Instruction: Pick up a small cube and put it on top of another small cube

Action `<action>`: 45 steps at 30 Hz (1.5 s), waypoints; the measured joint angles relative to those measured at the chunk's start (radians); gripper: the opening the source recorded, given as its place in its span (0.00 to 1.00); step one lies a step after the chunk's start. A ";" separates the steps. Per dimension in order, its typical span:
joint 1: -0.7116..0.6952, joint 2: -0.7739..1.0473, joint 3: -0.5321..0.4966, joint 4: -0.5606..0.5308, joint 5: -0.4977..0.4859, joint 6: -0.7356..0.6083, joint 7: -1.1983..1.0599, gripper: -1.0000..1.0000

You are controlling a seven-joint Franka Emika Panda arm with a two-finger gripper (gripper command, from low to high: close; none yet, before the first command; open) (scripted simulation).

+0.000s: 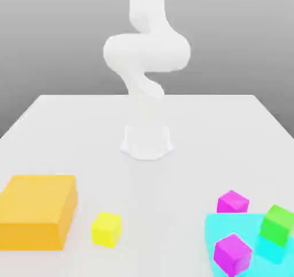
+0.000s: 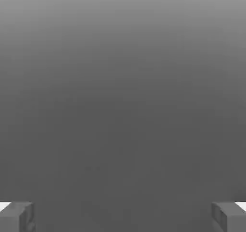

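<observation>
A: Where are the cubes?

B: All on the white table (image 1: 69,132), near the front edge. A yellow cube (image 1: 106,229) sits alone toward the exterior view's left, just right of a big orange block (image 1: 37,211). They are near each other but not touching.

A: And the others?

B: Over on the exterior view's right. A cyan block (image 1: 261,256) lies in the near right corner. One magenta cube (image 1: 232,202) stands at its far edge; whether it touches the cyan I cannot tell. A second magenta cube (image 1: 232,253) appears to rest on the cyan block, nearer the front. A green cube (image 1: 277,224) is tilted, at the cyan block's far right part — exactly how it rests there I cannot tell.

A: The arm?

B: The white arm (image 1: 146,52) rises from its base (image 1: 147,143) at mid-table, well behind the cubes, and bends up out of the top of the exterior view.

A: The gripper?

B: In the hand view the gripper (image 2: 123,216) is released — its two grey fingertips (image 2: 17,216) stand far apart at opposite sides, with nothing between them but plain grey surface.

A: So how do the cubes lie to it?

B: No cube is between the fingers or touching them. In the exterior view every cube lies well nearer the front than the arm's base, the yellow one to its left, the magenta and green ones to its right.
</observation>
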 joint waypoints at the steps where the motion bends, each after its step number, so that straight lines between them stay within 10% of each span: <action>1: 0.014 0.041 0.013 -0.023 0.001 0.025 -0.007 0.50; 20: 0.272 0.738 0.240 -0.407 -0.044 0.454 -0.070 0.50; 26: 0.362 0.958 0.121 -0.388 -0.204 0.622 0.044 0.50; 27: 0.390 0.992 0.089 -0.382 -0.223 0.651 0.058 0.00; 45: 0.274 0.786 0.164 -0.286 -0.035 0.351 -0.105 0.00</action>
